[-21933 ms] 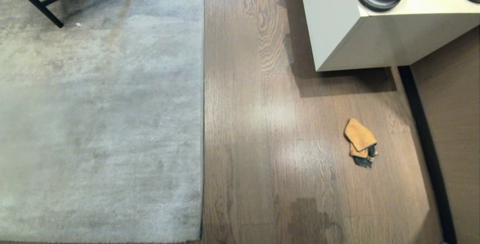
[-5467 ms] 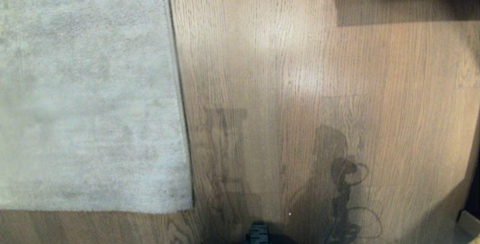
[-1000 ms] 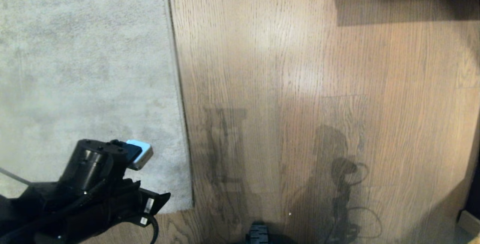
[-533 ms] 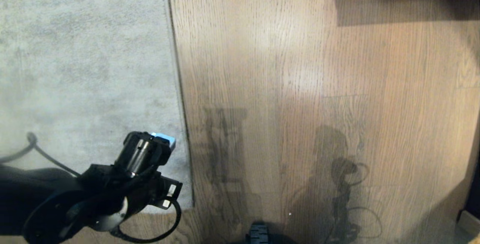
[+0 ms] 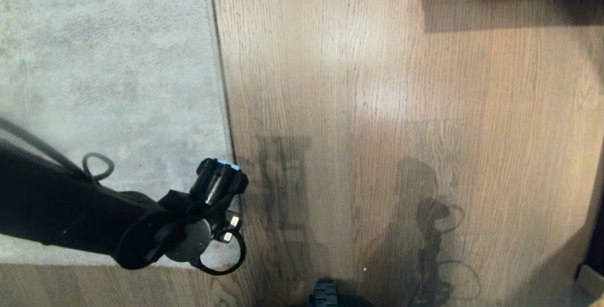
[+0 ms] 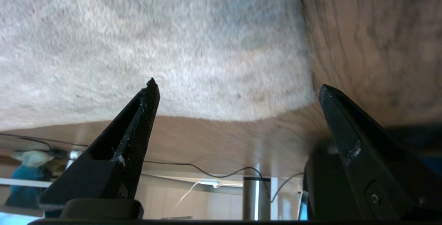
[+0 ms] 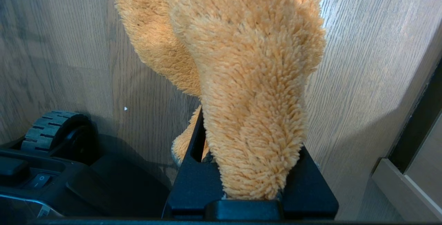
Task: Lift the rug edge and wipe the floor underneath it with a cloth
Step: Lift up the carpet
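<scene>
The rug edge [image 5: 225,109] is lying flat on the floor [image 5: 377,109], running toward you to the rug's near corner [image 6: 297,104]. You are seeing the left gripper [image 6: 238,93] hanging just above that corner, its fingers [image 6: 146,104] standing wide apart with nothing between them, one over the pile and the other over bare planks beside the rug edge. In the head view its black arm [image 5: 94,222] is reaching across the rug toward the rug edge. Well away from the rug edge, the right gripper [image 7: 250,187] is clamping the cloth [image 7: 241,62], which is drooping over the floor beside the robot's base [image 7: 51,162]. No readable writing is showing anywhere.
</scene>
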`<state>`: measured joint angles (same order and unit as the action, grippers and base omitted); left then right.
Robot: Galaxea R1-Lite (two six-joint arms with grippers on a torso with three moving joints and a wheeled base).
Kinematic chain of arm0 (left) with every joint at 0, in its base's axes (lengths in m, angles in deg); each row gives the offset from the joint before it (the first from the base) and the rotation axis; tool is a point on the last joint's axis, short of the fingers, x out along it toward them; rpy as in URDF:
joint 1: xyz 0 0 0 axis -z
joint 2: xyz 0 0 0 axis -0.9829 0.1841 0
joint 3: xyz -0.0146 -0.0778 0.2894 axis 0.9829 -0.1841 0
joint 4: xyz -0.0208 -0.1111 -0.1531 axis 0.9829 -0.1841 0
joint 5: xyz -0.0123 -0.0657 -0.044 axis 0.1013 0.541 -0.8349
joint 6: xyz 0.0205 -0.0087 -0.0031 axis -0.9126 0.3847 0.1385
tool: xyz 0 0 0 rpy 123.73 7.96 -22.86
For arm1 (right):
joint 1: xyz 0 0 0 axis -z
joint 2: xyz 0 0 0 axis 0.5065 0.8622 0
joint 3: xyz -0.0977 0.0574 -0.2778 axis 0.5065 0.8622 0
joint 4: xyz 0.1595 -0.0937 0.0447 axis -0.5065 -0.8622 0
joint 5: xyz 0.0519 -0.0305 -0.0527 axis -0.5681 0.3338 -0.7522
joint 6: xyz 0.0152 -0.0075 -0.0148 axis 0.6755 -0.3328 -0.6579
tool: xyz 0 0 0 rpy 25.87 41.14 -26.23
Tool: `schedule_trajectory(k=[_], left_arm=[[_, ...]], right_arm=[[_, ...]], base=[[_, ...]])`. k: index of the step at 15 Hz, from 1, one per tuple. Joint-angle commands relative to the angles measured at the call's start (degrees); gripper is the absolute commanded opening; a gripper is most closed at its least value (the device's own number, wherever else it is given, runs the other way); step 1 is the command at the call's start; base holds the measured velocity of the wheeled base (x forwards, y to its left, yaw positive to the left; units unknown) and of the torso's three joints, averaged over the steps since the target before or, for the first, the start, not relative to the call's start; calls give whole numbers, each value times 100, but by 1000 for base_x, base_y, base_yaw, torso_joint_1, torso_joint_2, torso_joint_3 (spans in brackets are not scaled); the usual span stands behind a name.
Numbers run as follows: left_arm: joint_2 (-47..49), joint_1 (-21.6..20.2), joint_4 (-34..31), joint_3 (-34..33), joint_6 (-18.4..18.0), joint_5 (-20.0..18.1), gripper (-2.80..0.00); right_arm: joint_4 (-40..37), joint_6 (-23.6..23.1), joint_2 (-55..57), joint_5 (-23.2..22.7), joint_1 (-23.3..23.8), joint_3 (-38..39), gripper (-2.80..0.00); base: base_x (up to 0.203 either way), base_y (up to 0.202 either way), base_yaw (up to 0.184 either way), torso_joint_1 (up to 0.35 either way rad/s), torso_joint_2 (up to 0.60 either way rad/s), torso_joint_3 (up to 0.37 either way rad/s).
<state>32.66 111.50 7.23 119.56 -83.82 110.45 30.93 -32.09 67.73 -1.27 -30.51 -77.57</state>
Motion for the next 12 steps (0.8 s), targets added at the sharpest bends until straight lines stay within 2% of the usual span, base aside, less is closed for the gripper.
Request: schedule_trajectory(k=[1, 8, 12], left_arm=[[322, -20, 10, 195, 2, 39, 0], [908, -38, 10, 816, -38, 579, 0], [1163, -49, 19, 1150, -50, 740, 0]], right_arm=[[0, -7, 7, -5, -1, 0, -280], [0, -8, 7, -5, -1, 0, -280], [0, -7, 7, -5, -1, 0, -280]], base=[[0, 0, 0, 0, 0, 0], [0, 0, 0, 0, 0, 0], [0, 0, 0, 0, 0, 0]])
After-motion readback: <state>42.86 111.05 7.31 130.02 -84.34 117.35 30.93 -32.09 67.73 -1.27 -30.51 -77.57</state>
